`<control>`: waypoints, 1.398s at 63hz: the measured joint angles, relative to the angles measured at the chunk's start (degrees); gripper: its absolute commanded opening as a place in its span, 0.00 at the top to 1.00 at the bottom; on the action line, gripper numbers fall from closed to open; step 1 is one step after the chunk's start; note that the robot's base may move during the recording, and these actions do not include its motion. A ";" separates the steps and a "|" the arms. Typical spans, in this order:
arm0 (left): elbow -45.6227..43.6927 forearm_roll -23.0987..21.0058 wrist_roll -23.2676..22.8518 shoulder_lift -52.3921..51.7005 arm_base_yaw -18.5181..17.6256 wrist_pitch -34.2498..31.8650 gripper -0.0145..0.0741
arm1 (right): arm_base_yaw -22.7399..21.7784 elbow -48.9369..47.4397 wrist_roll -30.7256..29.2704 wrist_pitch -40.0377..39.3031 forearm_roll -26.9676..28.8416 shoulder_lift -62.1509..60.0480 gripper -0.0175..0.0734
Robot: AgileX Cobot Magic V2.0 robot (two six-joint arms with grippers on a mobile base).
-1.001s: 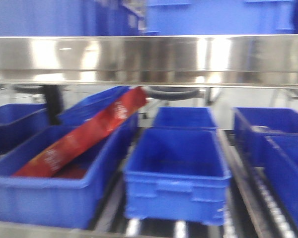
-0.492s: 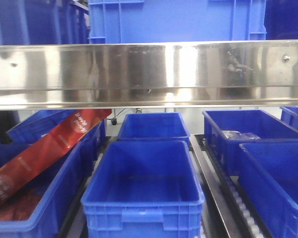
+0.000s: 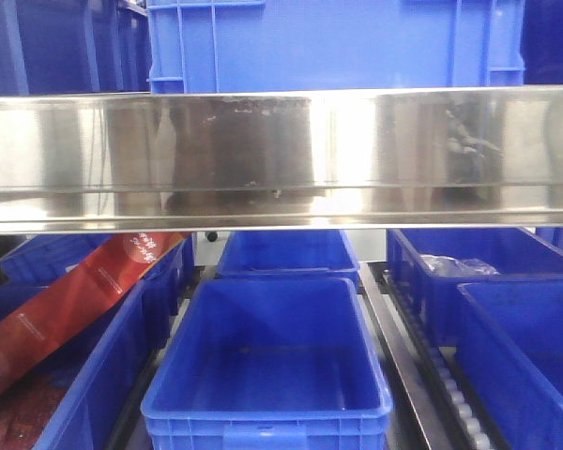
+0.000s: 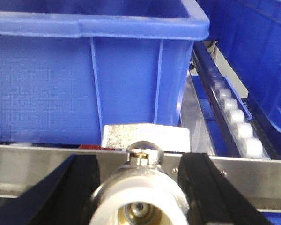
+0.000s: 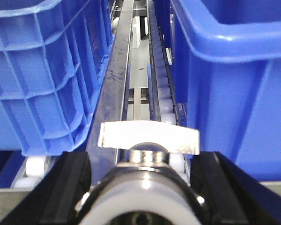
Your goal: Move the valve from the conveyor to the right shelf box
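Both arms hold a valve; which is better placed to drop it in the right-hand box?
Probably right: the right gripper holds its valve beside the right-hand blue box, while the left gripper and its valve face the wall of the middle blue box. Both sit below the rims.

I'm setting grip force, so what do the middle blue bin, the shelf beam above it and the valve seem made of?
The middle bin: likely moulded plastic, uniform blue with a slight sheen and a moulded rim. The shelf beam: polished metal, probably stainless steel, showing blurred reflections. The valve: bright silvery metal handle; glossy white collar, possibly plastic.
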 measured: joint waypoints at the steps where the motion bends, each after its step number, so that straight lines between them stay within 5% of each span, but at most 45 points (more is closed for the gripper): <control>1: 0.00 0.00 0.00 0.00 0.00 0.00 0.96 | 0.00 0.00 0.00 0.00 0.00 0.00 0.99; 88: 0.00 0.00 0.00 0.00 0.00 -0.66 0.96 | 0.00 0.00 0.00 -0.27 0.00 0.00 0.99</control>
